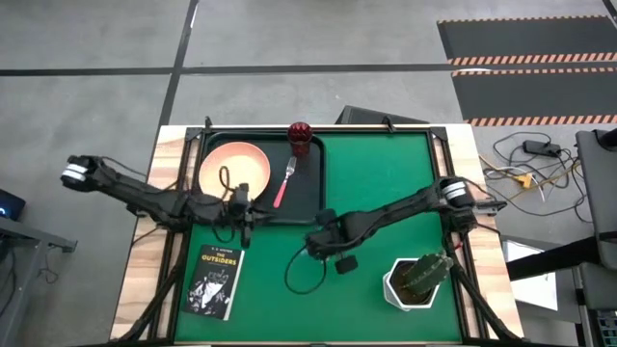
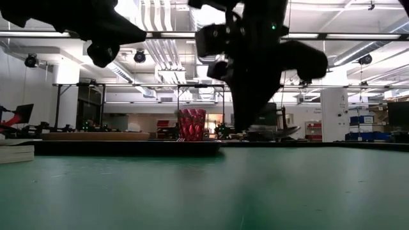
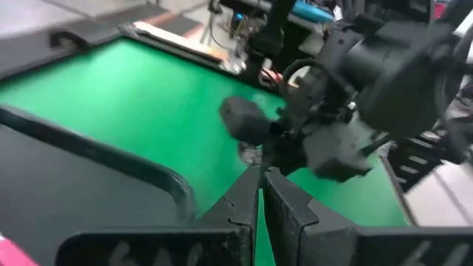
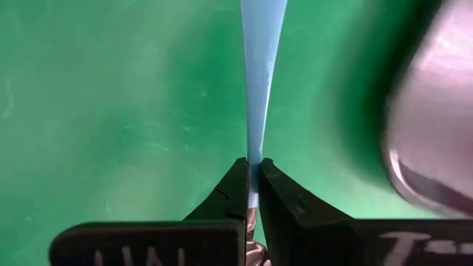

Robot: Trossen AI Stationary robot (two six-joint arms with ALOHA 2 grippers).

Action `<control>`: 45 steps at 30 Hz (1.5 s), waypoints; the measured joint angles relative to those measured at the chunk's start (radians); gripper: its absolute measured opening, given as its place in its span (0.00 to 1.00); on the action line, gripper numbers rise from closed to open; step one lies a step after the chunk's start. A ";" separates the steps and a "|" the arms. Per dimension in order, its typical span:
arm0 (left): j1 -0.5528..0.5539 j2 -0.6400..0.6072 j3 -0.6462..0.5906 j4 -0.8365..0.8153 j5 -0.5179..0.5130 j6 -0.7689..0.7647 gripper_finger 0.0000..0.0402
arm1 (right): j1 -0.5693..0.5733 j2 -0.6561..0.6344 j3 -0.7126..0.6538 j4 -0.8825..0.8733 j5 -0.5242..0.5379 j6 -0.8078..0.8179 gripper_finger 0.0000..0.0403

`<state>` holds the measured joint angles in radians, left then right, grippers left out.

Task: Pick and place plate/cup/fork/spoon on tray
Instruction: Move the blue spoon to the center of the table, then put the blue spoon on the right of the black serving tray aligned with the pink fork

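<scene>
The dark tray (image 1: 310, 193) lies at the far left of the green mat. On it are the peach plate (image 1: 234, 166), the pink-handled fork (image 1: 285, 181) and the maroon cup (image 1: 298, 132), which also shows in the low view (image 2: 192, 124). My left gripper (image 1: 247, 214) is shut and empty over the tray's near edge (image 3: 260, 193). My right gripper (image 1: 323, 241) is over the mat just near of the tray, shut on the spoon's teal-blue handle (image 4: 260, 74). The spoon's bowl does not show plainly. My right gripper pinches the spoon's blue handle at its narrow part (image 4: 253, 151) between its two fingertips. The handle runs on from the fingers and widens away from them, in line with the fingers. The mat shows behind the handle; the bowl end is hidden by the gripper.
A black book (image 1: 216, 280) lies at the mat's near left. A white pot with a cactus (image 1: 416, 280) stands at the near right. A black cable loop (image 1: 299, 275) hangs by my right gripper. Bare green mat (image 1: 386, 173) lies to the right of the tray.
</scene>
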<state>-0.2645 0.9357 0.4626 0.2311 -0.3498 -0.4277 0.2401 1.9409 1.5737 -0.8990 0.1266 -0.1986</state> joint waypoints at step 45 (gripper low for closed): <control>-0.126 0.550 0.421 -0.181 -0.063 -0.222 0.01 | 0.112 -0.492 -0.336 0.265 0.216 0.081 0.23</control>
<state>-0.3903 1.4860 0.8833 0.0497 -0.4133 -0.6493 0.3520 1.4485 1.2379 -0.6341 0.3422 -0.1173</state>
